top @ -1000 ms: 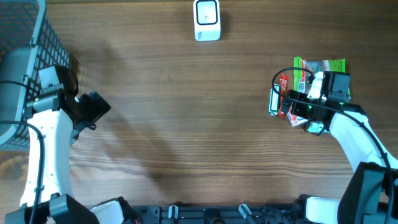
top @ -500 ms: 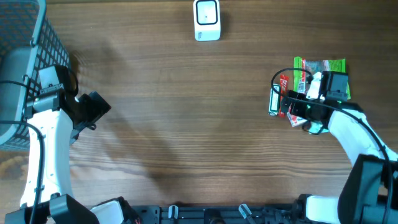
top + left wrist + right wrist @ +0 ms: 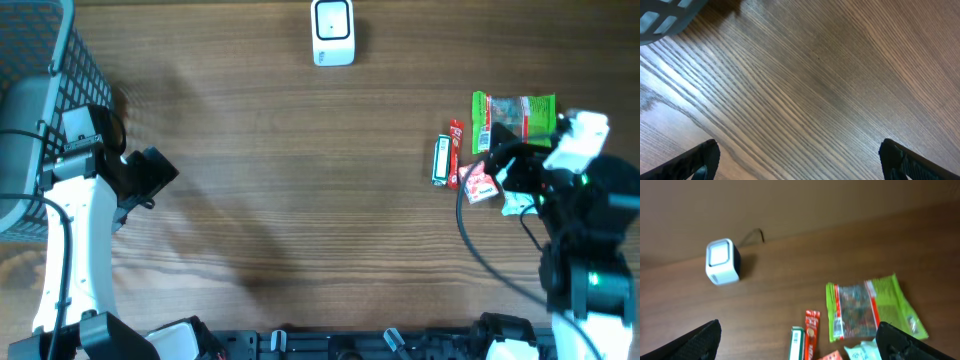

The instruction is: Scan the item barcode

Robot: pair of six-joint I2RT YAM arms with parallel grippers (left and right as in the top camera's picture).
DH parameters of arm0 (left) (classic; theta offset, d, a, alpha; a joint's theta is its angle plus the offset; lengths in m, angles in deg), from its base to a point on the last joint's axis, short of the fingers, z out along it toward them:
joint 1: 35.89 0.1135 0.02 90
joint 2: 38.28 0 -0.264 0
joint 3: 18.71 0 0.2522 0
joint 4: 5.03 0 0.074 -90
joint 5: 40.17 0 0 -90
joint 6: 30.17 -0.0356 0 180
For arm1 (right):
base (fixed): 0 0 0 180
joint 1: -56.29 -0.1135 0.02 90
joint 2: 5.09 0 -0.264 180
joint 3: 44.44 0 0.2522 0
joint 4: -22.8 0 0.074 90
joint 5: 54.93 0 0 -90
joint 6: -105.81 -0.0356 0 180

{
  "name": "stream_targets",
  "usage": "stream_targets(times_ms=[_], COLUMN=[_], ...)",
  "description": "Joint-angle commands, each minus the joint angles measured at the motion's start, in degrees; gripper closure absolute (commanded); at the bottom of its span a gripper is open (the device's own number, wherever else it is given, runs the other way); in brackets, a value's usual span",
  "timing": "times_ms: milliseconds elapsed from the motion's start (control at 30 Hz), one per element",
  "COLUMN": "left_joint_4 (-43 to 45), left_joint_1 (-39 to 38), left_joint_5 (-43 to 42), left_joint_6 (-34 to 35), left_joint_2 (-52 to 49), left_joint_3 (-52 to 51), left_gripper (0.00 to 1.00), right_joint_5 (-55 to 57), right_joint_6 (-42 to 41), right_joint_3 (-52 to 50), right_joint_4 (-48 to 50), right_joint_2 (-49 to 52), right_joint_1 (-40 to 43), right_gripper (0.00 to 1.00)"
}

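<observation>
Right claw (image 3: 800,347): jaws wide, holding nothing. Item cluster (image 3: 478,183) lies just at 10 o'clock of me overhead, with the red stick (image 3: 456,150) running 12-to-6. Scanner (image 3: 332,32) is farther out at 10. Left claw (image 3: 800,162) is open and well apart, so I judge mine nearer.
</observation>
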Motion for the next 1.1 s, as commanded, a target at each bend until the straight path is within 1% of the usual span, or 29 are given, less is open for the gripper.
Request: stream_targets(times_ms=[0, 167, 267, 300, 367, 433, 533, 600, 633, 667, 733, 833, 900, 967, 1067], left_joint_4=[0.0, 0.0, 0.0, 0.0, 0.0, 0.0, 0.0, 0.0, 0.0, 0.0, 0.0, 0.0, 0.0, 0.0, 0.0], left_joint_1=[0.3, 0.3, 0.3, 0.3, 0.3, 0.3, 0.3, 0.3, 0.3, 0.3, 0.3, 0.3, 0.3, 0.3, 0.3], left_joint_5=[0.3, 0.3, 0.3, 0.3, 0.3, 0.3, 0.3, 0.3, 0.3, 0.3, 0.3, 0.3, 0.3, 0.3, 0.3], left_joint_6=[0.5, 0.5, 0.5, 0.5, 0.5, 0.5, 0.5, 0.5, 0.5, 0.5, 0.5, 0.5, 0.5, 0.5, 0.5], left_joint_2=[0.4, 0.4, 0.4, 0.4, 0.4, 0.4, 0.4, 0.4, 0.4, 0.4, 0.4, 0.4, 0.4, 0.4, 0.4], left_joint_3=[-0.2, -0.2, -0.2, -0.2, -0.1, -0.2, -0.1, -0.2, -0.2, -0.2, -0.1, -0.2, -0.2, -0.1, -0.2], left_gripper=[0.00, 0.00, 0.00, 0.00, 0.00, 0.00, 0.00, 0.00, 0.00, 0.00, 0.00, 0.00, 0.00, 0.00, 0.00], right_joint_5=[1.2, 1.2, 1.2, 1.2, 1.1, 1.2, 1.2, 2.3, 4.9, 6.8, 9.5, 9.7, 7.1, 4.9, 1.9], right_joint_6=[0.7, 0.8, 0.8, 0.8, 0.5, -2.1, -4.6, -4.8, -6.8, -9.2, -14.3, -13.7, -10.6, -6.6, 4.2], right_joint_3=[0.6, -0.6, -7.2, -10.5, -16.7, -22.9, -29.9, -34.4, -38.6, -40.9, -44.2, -44.5, -44.5, -44.5, -44.5], right_joint_4=[0.0, -1.6, -0.8, 1.5, 8.5, 18.8, 35.0, 43.2, 48.0, 49.9, 50.7, 42.3, 31.8, 24.3, 24.2], right_joint_2=[-8.0, -22.2, -31.2, -34.6, -39.9, -43.4, -43.4, -43.4, -43.4, -43.4, -43.4, -43.4, -43.4, -43.4, -43.4], right_joint_1=[-0.1, -1.2, -5.8, -7.6, -9.6, -10.1, -10.3, -10.9, -11.7, -12.2, -12.9, -14.6, -15.1, -15.1, -15.1], right_gripper=[0.00, 0.00, 0.00, 0.00, 0.00, 0.00, 0.00, 0.00, 0.00, 0.00, 0.00, 0.00, 0.00, 0.00, 0.00])
